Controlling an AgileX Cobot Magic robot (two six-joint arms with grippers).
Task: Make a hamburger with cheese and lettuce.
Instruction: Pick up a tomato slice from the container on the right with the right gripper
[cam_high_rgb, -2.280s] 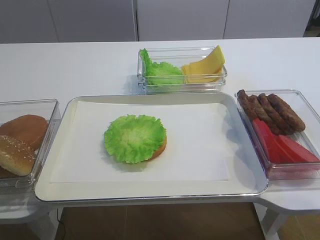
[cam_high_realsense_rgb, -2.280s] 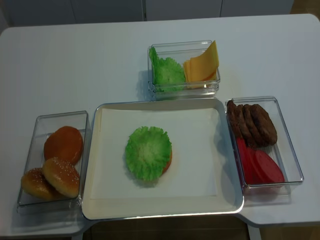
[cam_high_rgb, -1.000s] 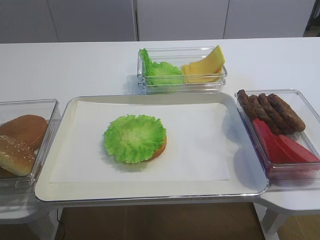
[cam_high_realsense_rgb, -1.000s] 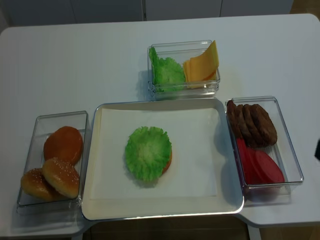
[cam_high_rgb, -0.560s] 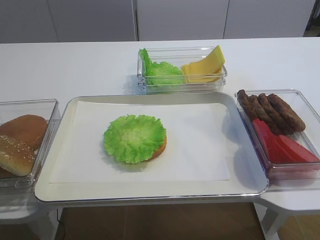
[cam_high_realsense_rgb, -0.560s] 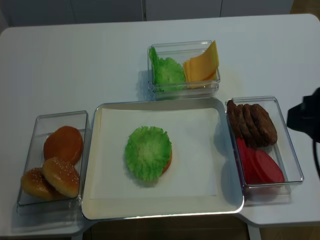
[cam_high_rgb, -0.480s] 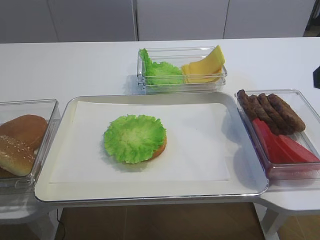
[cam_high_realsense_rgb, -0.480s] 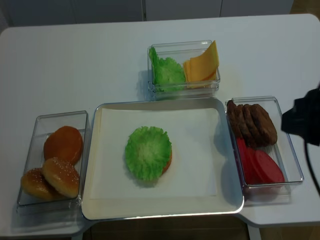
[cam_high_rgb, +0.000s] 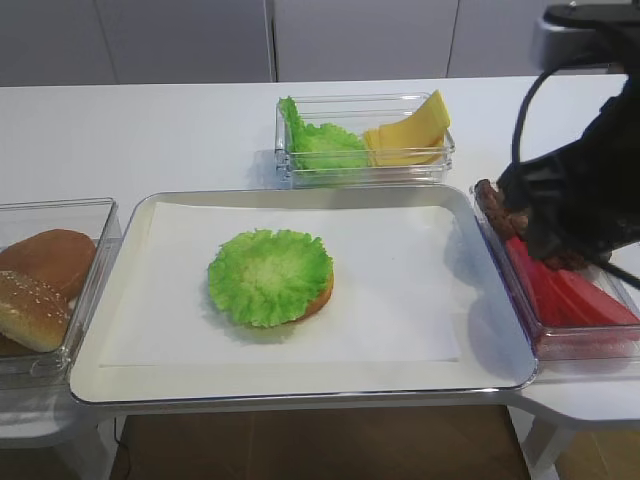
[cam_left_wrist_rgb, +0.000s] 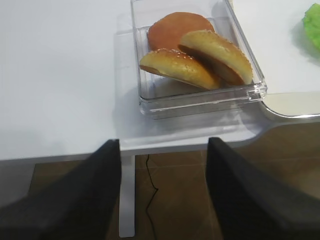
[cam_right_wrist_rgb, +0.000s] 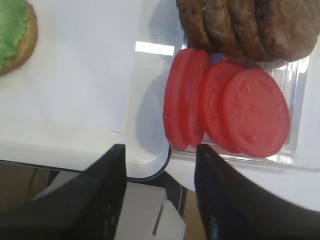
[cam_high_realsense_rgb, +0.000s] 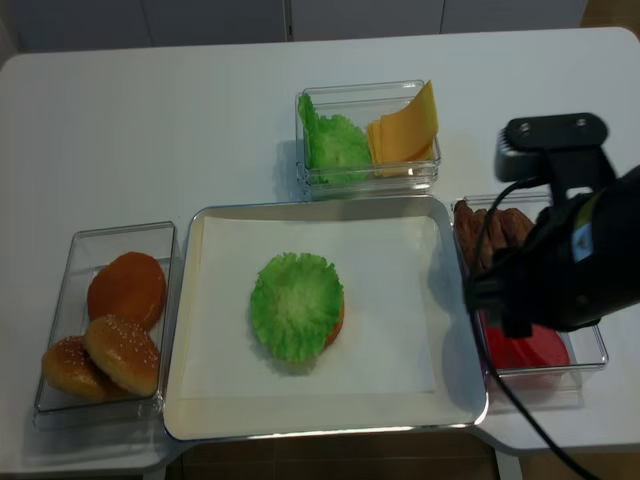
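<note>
The hamburger (cam_high_rgb: 272, 278) lies mid-tray: a golden bun base with the frilly green lettuce (cam_high_realsense_rgb: 296, 305) disc on top, and no red slice on it. Its edge shows in the right wrist view (cam_right_wrist_rgb: 14, 30). The cheese (cam_high_rgb: 408, 131) slices stand in the back box, also in the other high view (cam_high_realsense_rgb: 404, 127). My right gripper (cam_right_wrist_rgb: 160, 200) is open and empty, above the red slices (cam_right_wrist_rgb: 230, 107) in the right box. My right arm (cam_high_rgb: 585, 190) hangs over that box. My left gripper (cam_left_wrist_rgb: 164, 200) is open and empty, off the table's front edge before the bun box (cam_left_wrist_rgb: 195, 95).
The metal tray (cam_high_rgb: 300, 390) holds white paper. Spare lettuce leaves (cam_high_rgb: 320, 146) share the cheese box. Brown patties (cam_right_wrist_rgb: 245, 27) sit behind the red slices in the right box. Loose sesame buns (cam_high_realsense_rgb: 115, 350) fill the left box.
My right arm has come in from the right and now hangs over the patty and red slice box. The food has not moved.
</note>
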